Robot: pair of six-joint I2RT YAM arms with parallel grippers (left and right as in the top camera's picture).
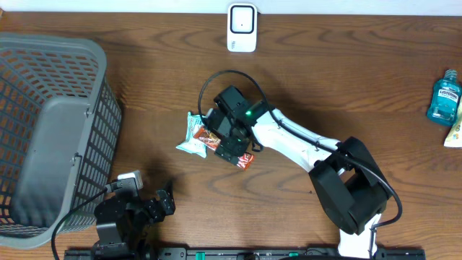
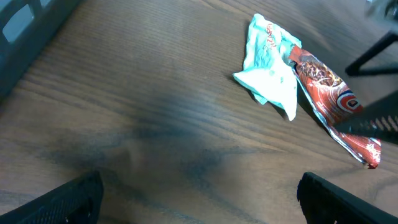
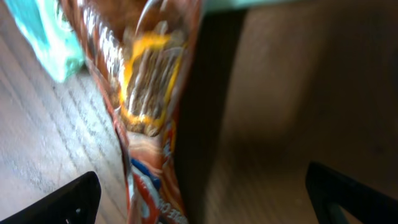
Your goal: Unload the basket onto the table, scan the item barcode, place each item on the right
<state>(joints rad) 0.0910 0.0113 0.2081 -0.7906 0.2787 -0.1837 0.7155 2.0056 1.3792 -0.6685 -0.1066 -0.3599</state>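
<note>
The item is a red-orange snack wrapper, lying on the wooden table against a teal packet. My right gripper hangs right over the wrapper. In the right wrist view the wrapper runs down between the widely parted fingers of that gripper, nearer the left one, and neither pad touches it. The teal packet shows at the upper left. My left gripper is open and empty, low over bare wood, with the teal packet and red wrapper ahead to its right. A white scanner stands at the far edge.
A grey plastic basket fills the left side of the table. A blue mouthwash bottle and a pale tube sit at the far right. My left gripper rests near the front edge, beside the basket.
</note>
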